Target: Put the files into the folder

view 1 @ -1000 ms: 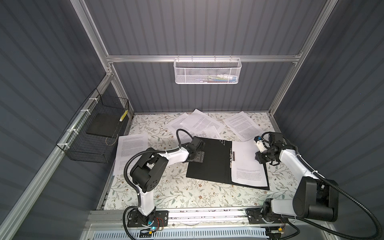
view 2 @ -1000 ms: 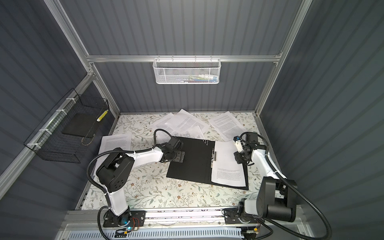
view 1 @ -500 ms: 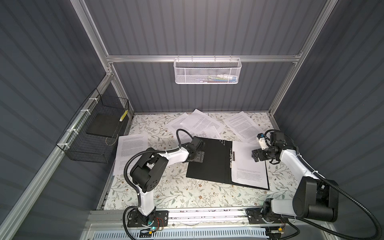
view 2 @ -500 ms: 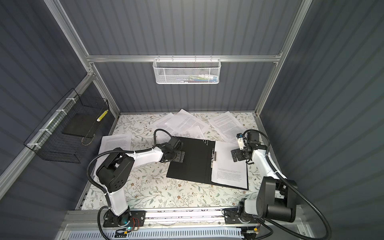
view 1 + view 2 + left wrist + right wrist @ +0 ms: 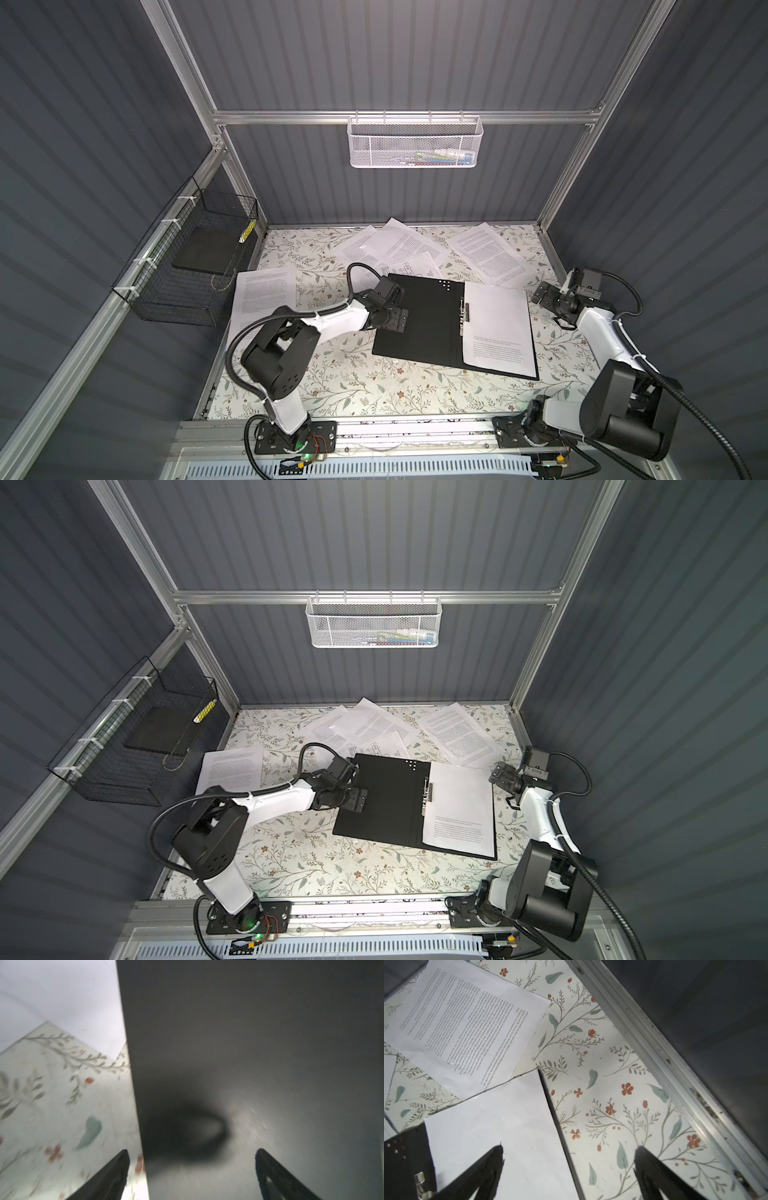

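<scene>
The folder lies open in the middle of the table, black inside up, with its metal clip along the spine. One white sheet rests on its right half. My left gripper is open and low over the folder's left edge. My right gripper is open and empty, above the folder's far right corner. Loose files lie at the left, the back and the back right.
A black wire basket hangs on the left wall. A white mesh basket hangs on the back rail. An aluminium frame rail borders the table just right of my right gripper.
My right gripper has opened, let go of the sheet and drawn back to the right. The sheet now lies flat in the folder. The left arm has shifted a little.
</scene>
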### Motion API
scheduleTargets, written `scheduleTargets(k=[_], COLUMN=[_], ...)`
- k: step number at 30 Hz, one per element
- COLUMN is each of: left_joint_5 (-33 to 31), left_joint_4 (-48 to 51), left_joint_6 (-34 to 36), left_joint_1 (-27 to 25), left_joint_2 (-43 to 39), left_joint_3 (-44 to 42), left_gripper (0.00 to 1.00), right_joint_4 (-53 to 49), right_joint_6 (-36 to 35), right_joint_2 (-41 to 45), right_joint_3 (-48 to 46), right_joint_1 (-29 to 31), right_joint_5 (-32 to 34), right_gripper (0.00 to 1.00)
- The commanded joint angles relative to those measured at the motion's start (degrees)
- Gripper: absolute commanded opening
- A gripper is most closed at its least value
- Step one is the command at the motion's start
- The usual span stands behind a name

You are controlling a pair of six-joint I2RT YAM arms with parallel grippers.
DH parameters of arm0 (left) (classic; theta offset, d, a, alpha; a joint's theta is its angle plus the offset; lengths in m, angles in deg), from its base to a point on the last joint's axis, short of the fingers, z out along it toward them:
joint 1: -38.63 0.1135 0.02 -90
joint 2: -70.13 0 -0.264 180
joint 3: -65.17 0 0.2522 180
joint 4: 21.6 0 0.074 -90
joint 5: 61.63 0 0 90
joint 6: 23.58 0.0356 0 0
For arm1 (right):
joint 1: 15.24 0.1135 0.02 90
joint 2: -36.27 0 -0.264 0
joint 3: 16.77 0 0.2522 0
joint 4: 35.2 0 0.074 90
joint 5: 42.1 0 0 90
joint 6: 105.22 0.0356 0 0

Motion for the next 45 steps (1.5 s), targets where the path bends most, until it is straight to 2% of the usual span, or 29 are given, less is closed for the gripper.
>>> scheduleTargets(k=[1,3,7,11,13,18,21,26,32,39,45], left_joint_5=[0.5,0.2,3.7,8.0,9.5,12.8,13.0,13.5,14.0,14.1,11.7], left_joint_4=[2.1,3.8,4.2,4.7,4.4,3.5,3.3,3.0,2.8,2.3,2.7], left_joint_6=[-1.0,-2.3,-4.8,-5.7,-6.1,-6.3,-5.9,-5.9,-6.1,-7.8,-10.5], left_joint_1=[-0.1,0.1,1.7,5.0,6.7,9.8,10.0,10.4,10.6,11.4,12.9], left_joint_2=[-5.7,-6.7,-8.2,-6.9,-6.3,-3.2,-1.3,0.7,2.4,2.1,-1.6], left_joint_3=[0.8,0.8,-0.4,-0.4,-1.1,-1.8,-1.7,-1.8,-1.4,-2.2,-4.5], left_gripper=[0.99,1.0,1.0,1.0,1.0,1.0,1.0,1.0,1.0,1.0,1.0], right_joint_4=[-0.7,-0.1,3.6,4.0,4.8,5.4,7.3,7.2,7.6,9.6,11.7], right_joint_6=[7.9,9.6,12.4,14.7,15.8,17.2,18.3,18.5,19.0,20.4,20.9], right_joint_2=[-2.4,-4.3,-6.7,-9.9,-11.0,-15.2,-16.5,-17.5,-18.7,-17.8,-18.6], right_joint_3=[0.4,-0.1,-2.1,-1.9,-1.9,-0.8,-1.4,-1.8,-2.1,-4.7,-6.5], right_joint_1=[-0.2,-0.7,-1.3,-1.5,-1.6,-2.1,-3.1,-4.3,-4.6,-3.3,-0.7], right_joint_5=[-4.0,-7.6,-14.9,-17.4,-20.7,-21.6,-23.8,-22.1,-25.0,-29.5,-31.3], right_gripper=[0.99,0.98,0.97,0.98,0.99,0.99,0.98,0.98,0.98,0.97,0.96])
